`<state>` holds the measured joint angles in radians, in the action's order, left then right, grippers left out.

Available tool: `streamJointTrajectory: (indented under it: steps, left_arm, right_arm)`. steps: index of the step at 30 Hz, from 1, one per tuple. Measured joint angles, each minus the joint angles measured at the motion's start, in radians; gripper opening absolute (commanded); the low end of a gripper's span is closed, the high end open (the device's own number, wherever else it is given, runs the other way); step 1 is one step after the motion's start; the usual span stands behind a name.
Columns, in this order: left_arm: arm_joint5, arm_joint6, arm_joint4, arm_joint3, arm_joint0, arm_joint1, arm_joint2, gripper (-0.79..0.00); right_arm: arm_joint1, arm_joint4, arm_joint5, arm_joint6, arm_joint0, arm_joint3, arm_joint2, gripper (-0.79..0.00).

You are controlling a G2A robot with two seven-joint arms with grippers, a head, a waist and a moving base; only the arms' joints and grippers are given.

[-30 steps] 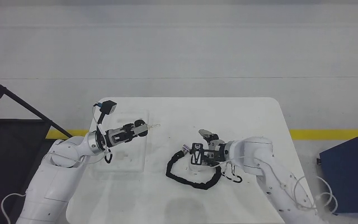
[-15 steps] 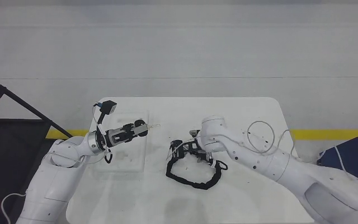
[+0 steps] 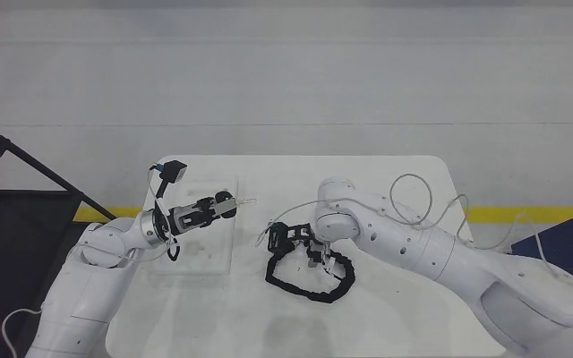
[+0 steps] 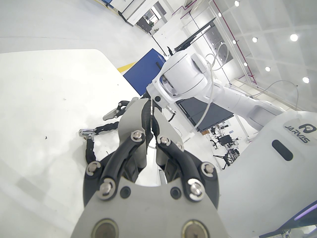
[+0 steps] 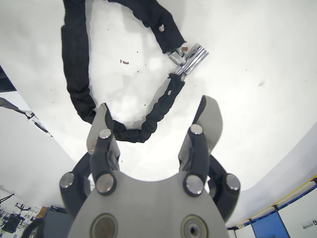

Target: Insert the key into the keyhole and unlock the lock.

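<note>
A black fabric-covered chain lock [image 3: 304, 288] lies in a loop on the white table [image 3: 403, 179], also seen as chain lock [image 5: 74, 58]. Its chrome lock cylinder [image 5: 193, 59] joins the two chain ends and shows farther off as lock cylinder [image 4: 86, 132]. My right gripper [image 3: 315, 253] hangs open just above the loop, gripper [image 5: 156, 107], with one finger [image 5: 104, 117] over the chain and the cylinder a short way ahead. My left gripper [image 3: 226, 203] is held above the table's left part, shut on a thin key [image 3: 245, 201] that points toward the lock. The key [image 4: 150, 111] sits edge-on between that gripper [image 4: 148, 105].
A clear flat tray [image 3: 192, 259] lies on the table's left part under the left arm. The right arm's elbow [image 3: 336, 201] rises over the table's middle, with loose cables [image 3: 421, 192] arching behind it. A few dark specks [image 5: 125, 62] dot the table inside the loop.
The right arm's elbow has risen, while its gripper has turned and come down a little above the chain loop, pointing down. The left arm and key have stayed still.
</note>
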<state>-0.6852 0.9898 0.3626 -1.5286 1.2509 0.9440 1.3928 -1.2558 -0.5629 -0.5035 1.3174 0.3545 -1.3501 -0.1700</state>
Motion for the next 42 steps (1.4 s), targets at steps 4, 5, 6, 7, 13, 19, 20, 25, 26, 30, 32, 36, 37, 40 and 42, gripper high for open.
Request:
streamJointTrajectory:
  steps: [4,5,6,7,13,19,20,25,26,30,32,36,37,40,42]
  left_arm:
    - [0.0,0.0,0.0,0.0,0.0,0.0,0.0,-0.785]
    - [0.0,0.0,0.0,0.0,0.0,0.0,0.0,-0.785]
    - [0.0,0.0,0.0,0.0,0.0,0.0,0.0,-0.785]
    - [0.0,0.0,0.0,0.0,0.0,0.0,0.0,-0.785]
    - [0.0,0.0,0.0,0.0,0.0,0.0,0.0,-0.785]
    - [0.0,0.0,0.0,0.0,0.0,0.0,0.0,-0.785]
    - [0.0,0.0,0.0,0.0,0.0,0.0,0.0,-0.785]
    - [0.0,0.0,0.0,0.0,0.0,0.0,0.0,-0.785]
    - [0.0,0.0,0.0,0.0,0.0,0.0,0.0,-0.785]
    - [0.0,0.0,0.0,0.0,0.0,0.0,0.0,-0.785]
    - [0.0,0.0,0.0,0.0,0.0,0.0,0.0,-0.785]
    - [0.0,0.0,0.0,0.0,0.0,0.0,0.0,-0.785]
    - [0.0,0.0,0.0,0.0,0.0,0.0,0.0,-0.785]
    - [0.0,0.0,0.0,0.0,0.0,0.0,0.0,-0.785]
    - [0.0,0.0,0.0,0.0,0.0,0.0,0.0,-0.785]
  right_arm:
    - [-0.011,-0.029,-0.028,-0.028,0.027,0.05,0.0,-0.259]
    - [-0.014,-0.038,-0.036,-0.036,0.031,0.066,0.0,-0.274]
    - [-0.017,-0.045,-0.04,-0.04,0.032,0.077,0.0,-0.289]
    - [-0.019,-0.051,-0.045,-0.045,0.033,0.087,0.0,-0.326]
    - [-0.035,-0.084,-0.062,-0.062,0.029,0.132,0.0,-0.403]
    - [-0.051,-0.093,-0.077,-0.077,0.03,0.167,0.0,-0.422]
    - [-0.054,-0.082,-0.085,-0.086,0.032,0.174,0.0,-0.425]
    - [-0.066,-0.084,-0.097,-0.098,0.034,0.201,0.0,-0.465]
    - [-0.069,-0.084,-0.101,-0.101,0.034,0.208,0.0,-0.493]
    - [-0.078,-0.092,-0.109,-0.109,0.036,0.225,0.0,-0.6]
    - [-0.083,-0.102,-0.111,-0.112,0.039,0.233,0.0,-0.785]
    - [-0.092,-0.123,-0.118,-0.118,0.043,0.244,0.0,-0.785]
    - [-0.093,-0.126,-0.12,-0.12,0.043,0.246,0.0,-0.785]
    - [-0.096,-0.152,-0.121,-0.121,0.044,0.247,0.0,-0.785]
    - [-0.096,-0.187,-0.115,-0.115,0.042,0.236,0.0,-0.785]
